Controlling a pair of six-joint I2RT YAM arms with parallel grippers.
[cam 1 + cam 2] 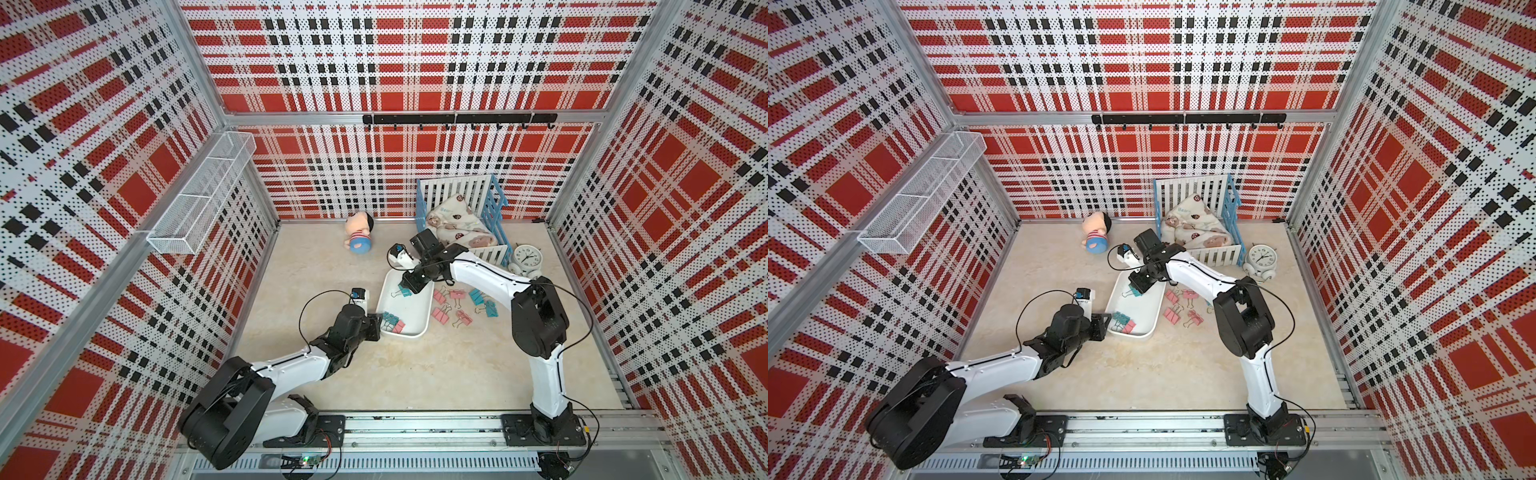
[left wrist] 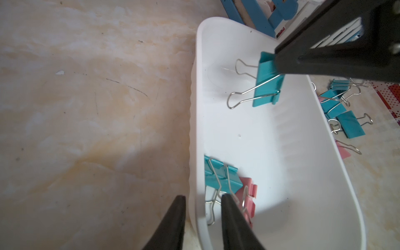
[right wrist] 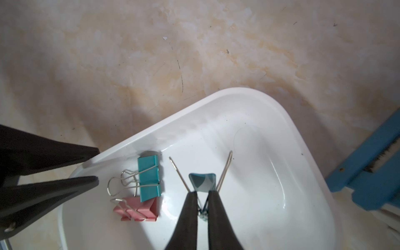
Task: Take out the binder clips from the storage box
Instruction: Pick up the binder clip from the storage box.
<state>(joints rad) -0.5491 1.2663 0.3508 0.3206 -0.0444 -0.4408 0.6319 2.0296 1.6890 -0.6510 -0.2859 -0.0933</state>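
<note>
The white storage box (image 1: 413,308) lies mid-table, seen in both top views. My left gripper (image 2: 203,201) is part open astride the rim of its near end, one finger outside the wall and one inside. My right gripper (image 3: 202,193) is shut on a teal binder clip (image 3: 202,181) over the box's far end; the left wrist view shows this held clip (image 2: 268,86) too. A teal clip (image 2: 220,177) and a pink clip (image 2: 249,190) lie together inside, near the left gripper (image 1: 380,326). Several pink and teal clips (image 1: 457,305) lie on the table right of the box.
A white-and-blue toy crib (image 1: 461,208) with bedding stands just behind the right arm. An alarm clock (image 1: 525,257) sits to its right. A doll (image 1: 359,237) lies at the back. A wire-mesh basket (image 1: 199,199) hangs on the left wall.
</note>
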